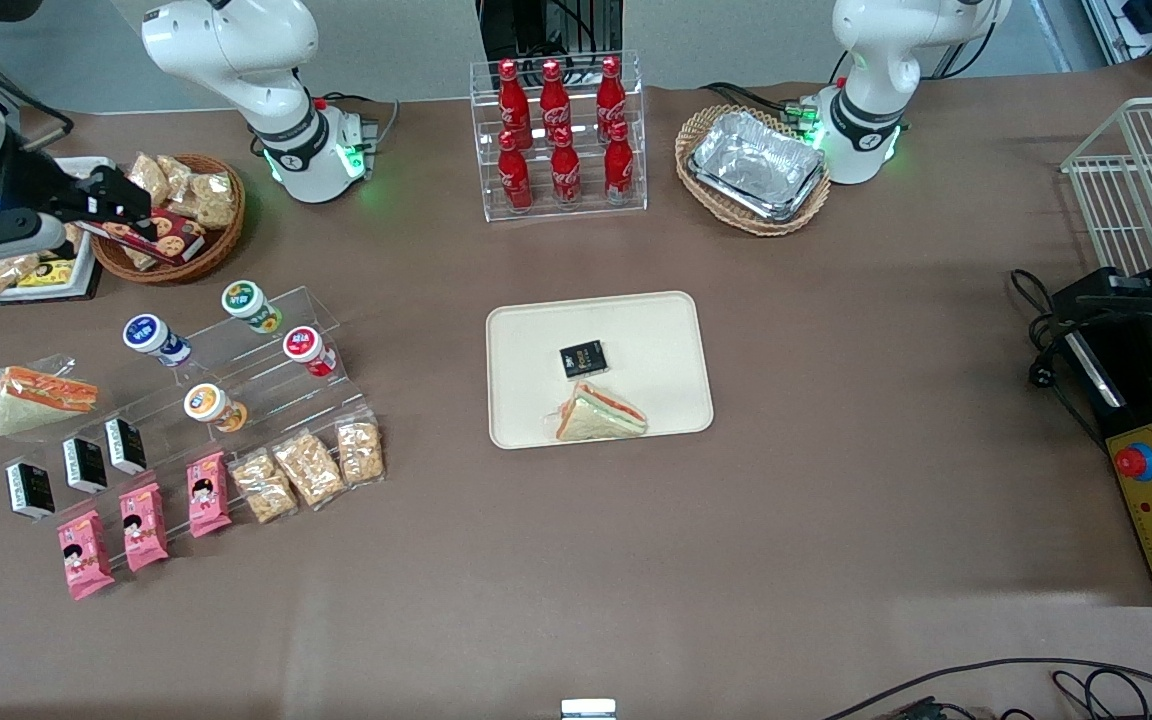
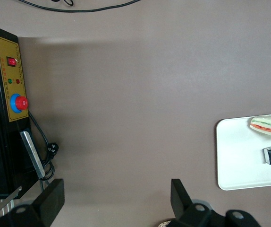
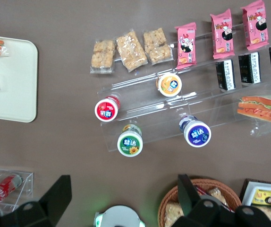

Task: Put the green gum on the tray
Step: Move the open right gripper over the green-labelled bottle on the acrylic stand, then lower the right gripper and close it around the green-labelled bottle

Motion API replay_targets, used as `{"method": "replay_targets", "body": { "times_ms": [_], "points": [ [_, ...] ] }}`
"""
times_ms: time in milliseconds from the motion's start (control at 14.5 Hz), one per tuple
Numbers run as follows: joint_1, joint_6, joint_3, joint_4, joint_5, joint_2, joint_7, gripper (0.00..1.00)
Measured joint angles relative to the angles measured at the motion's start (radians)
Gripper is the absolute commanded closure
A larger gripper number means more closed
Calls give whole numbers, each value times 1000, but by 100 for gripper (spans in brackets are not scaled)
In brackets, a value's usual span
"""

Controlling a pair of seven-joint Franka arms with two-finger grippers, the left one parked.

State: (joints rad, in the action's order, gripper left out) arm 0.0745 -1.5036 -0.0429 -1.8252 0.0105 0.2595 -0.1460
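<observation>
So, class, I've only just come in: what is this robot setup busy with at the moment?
The right arm's gripper, fingers open and empty, hangs above the wicker snack basket at the working arm's end of the table. The small green-lidded gum bottle sits untouched on the clear acrylic stepped stand with the blue, red and orange bottles. The cream rectangular tray mid-table holds a wrapped sandwich and a small black packet; no gum yet.

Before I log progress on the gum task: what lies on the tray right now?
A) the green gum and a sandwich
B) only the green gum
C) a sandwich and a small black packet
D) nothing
C: the tray holds a sandwich and a small black packet; the green gum sits on the clear stand, and the open gripper hangs above the snack basket.
</observation>
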Motion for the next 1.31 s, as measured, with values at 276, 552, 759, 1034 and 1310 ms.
{"method": "replay_targets", "body": {
  "times_ms": [276, 552, 759, 1034, 1310],
  "points": [
    [0, -153, 0, -220, 0, 111, -19, 0],
    [0, -283, -2, -359, 0, 134, -31, 0],
    [0, -358, -2, -434, 0, 134, -34, 0],
    [0, -459, -2, -525, 0, 133, -46, 0],
    [0, -550, -2, -606, 0, 133, -53, 0]
  ]
}}
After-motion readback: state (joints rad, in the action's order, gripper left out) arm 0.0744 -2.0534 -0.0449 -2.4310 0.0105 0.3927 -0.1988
